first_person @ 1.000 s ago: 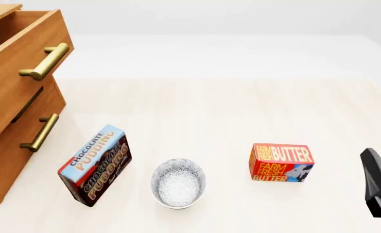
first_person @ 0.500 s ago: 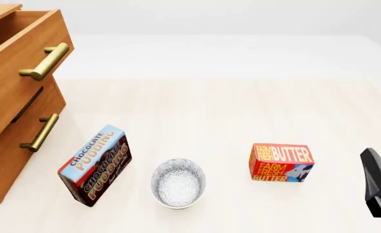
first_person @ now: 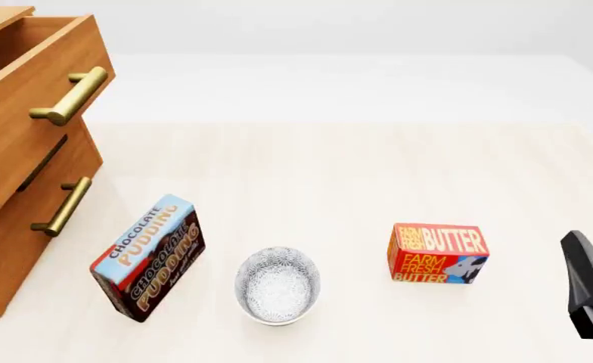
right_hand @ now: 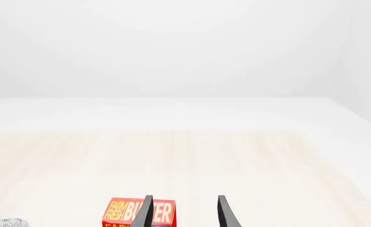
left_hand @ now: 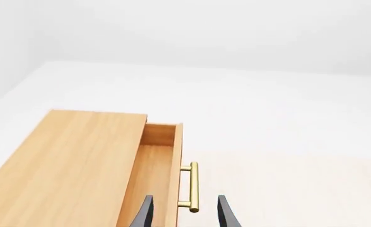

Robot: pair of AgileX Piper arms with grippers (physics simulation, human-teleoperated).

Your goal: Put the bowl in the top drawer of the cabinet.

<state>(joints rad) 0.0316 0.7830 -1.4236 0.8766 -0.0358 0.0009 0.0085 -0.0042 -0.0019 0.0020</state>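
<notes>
1. At the far left of the front view, the cabinet (first_person: 4,249) is seen with the top drawer (first_person: 24,113) pulled out; its brass handle (first_person: 72,96) stands clear of the lower drawer's handle (first_person: 61,206).
2. The left gripper (left_hand: 184,213) is held above the drawer front, fingers spread apart and empty, as shown in the left wrist view.
3. A chocolate pudding box (first_person: 147,257) lies tilted, just beside the bowl (first_person: 277,285), which rests upright on the table (first_person: 377,174) near the front edge.
4. A butter box (first_person: 438,253) sits to the right of the bowl, apart from it.
5. The right gripper (right_hand: 184,213) is parted and empty, well right of the bowl.
6. The step in hand is judged to be the approach to the bowl. The rim should be taken from above, one finger inside, with both boxes left undisturbed.
</notes>
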